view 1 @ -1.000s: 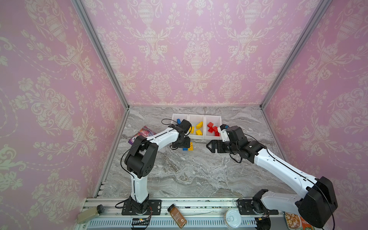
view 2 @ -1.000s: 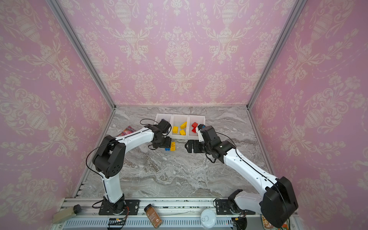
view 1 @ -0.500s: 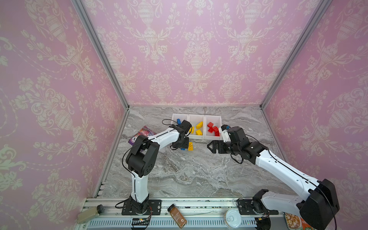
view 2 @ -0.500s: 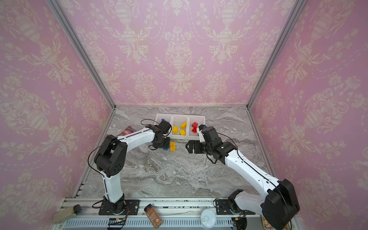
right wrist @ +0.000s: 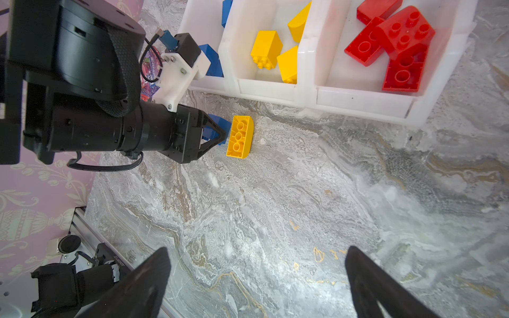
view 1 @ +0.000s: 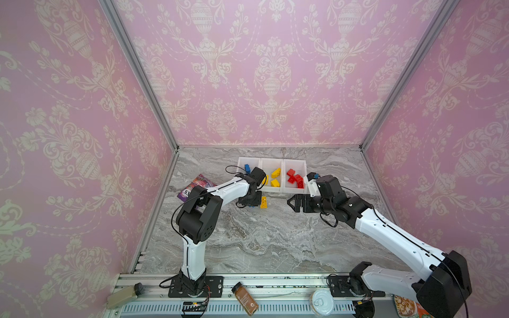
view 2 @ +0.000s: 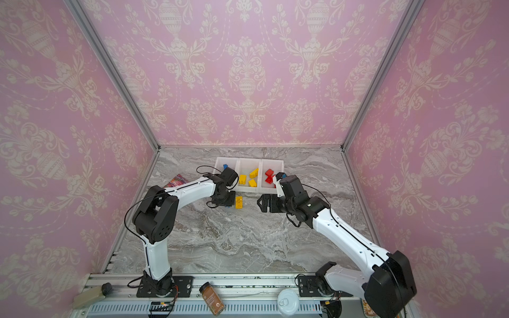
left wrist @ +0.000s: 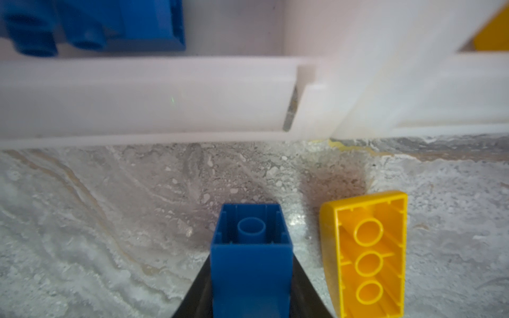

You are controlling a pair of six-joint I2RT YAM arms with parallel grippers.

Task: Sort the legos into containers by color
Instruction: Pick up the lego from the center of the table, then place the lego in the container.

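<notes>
My left gripper (left wrist: 251,278) is shut on a blue lego (left wrist: 251,256) that rests on the marble table just in front of the containers (left wrist: 165,99). A yellow lego (left wrist: 366,256) lies studs-down right beside it, apart from the jaws. In both top views the three white containers (view 1: 272,160) hold blue legos (view 1: 247,167), yellow legos (view 1: 275,173) and red legos (view 1: 295,177), left to right. My right gripper (right wrist: 256,264) hovers open and empty over bare table, right of the yellow lego (right wrist: 239,136) and pointing toward it.
A purple snack packet (view 1: 195,187) lies by the left wall. On the front rail sit a spice jar (view 1: 245,298) and a white-lidded can (view 1: 321,301). Pink walls close in three sides.
My left gripper's jaws have closed onto the blue lego. The right arm has edged slightly to the right, still open.
</notes>
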